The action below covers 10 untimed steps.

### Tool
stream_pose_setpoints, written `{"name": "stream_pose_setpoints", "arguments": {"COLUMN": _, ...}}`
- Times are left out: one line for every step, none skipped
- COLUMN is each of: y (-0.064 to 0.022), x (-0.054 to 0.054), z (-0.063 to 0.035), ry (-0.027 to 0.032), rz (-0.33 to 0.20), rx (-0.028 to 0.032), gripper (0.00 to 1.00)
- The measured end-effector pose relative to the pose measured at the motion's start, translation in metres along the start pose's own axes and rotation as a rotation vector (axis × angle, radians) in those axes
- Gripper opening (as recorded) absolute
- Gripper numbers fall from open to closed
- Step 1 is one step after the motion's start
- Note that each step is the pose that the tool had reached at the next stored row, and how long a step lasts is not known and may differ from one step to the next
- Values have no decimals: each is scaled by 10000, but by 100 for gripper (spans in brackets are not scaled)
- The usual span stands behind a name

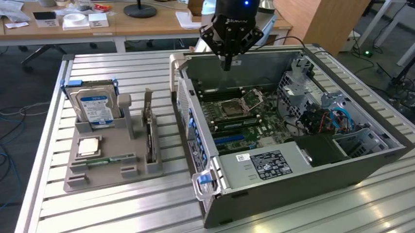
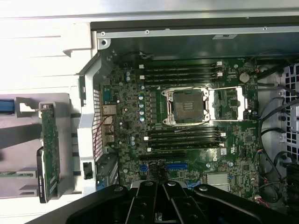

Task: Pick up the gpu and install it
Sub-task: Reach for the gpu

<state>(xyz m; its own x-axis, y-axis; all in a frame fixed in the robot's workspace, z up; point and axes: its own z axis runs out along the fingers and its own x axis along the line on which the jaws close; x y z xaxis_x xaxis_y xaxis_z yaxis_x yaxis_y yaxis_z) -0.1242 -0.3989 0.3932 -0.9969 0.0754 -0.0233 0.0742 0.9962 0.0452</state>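
Closed tool (image 2: 159, 187) above motherboard (image 2: 236, 154); gpu (image 1: 149, 132) stands racked.

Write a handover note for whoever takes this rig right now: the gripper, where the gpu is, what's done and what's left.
The gripper is shut and holds nothing; it hangs above the open computer case, over the motherboard.
The gpu stands on edge in the gray holder, beside the case on the exterior view's left, untouched.
Done: nothing yet.
Left: pick-up and install.
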Motion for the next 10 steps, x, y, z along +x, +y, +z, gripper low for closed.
{"name": "stream_pose_setpoints", "arguments": {"y": -1, "x": 10, "z": -1, "ry": 0, "rz": 0, "rx": 1, "gripper": 11}}
{"name": "stream_pose_setpoints", "arguments": {"y": -2, "x": 22, "z": -1, "ry": 1, "rz": 0, "rx": 1, "gripper": 11}}
{"name": "stream_pose_setpoints", "arguments": {"y": -3, "x": 35, "z": -1, "ry": 0, "rz": 0, "rx": 1, "gripper": 11}}
{"name": "stream_pose_setpoints", "arguments": {"y": -4, "x": 50, "z": -1, "ry": 0, "rz": 0, "rx": 1, "gripper": 11}}
{"name": "stream_pose_setpoints", "arguments": {"y": -5, "x": 66, "z": -1, "ry": 0, "rz": 0, "rx": 1, "gripper": 11}}
{"name": "stream_pose_setpoints", "arguments": {"y": -6, "x": 82, "z": -2, "ry": 0, "rz": 0, "rx": 0, "gripper": 11}}
{"name": "stream_pose_setpoints", "arguments": {"y": -7, "x": 98, "z": -2, "ry": 1, "rz": -1, "rx": 1, "gripper": 11}}
{"name": "stream_pose_setpoints", "arguments": {"y": -8, "x": 116, "z": -3, "ry": 1, "rz": -1, "rx": 1, "gripper": 11}}
{"name": "stream_pose_setpoints", "arguments": {"y": -10, "x": 135, "z": -3, "ry": 0, "rz": -2, "rx": 1, "gripper": 11}}
{"name": "stream_pose_setpoints", "arguments": {"y": -12, "x": 155, "z": -3, "ry": 0, "rz": -1, "rx": 1, "gripper": 11}}
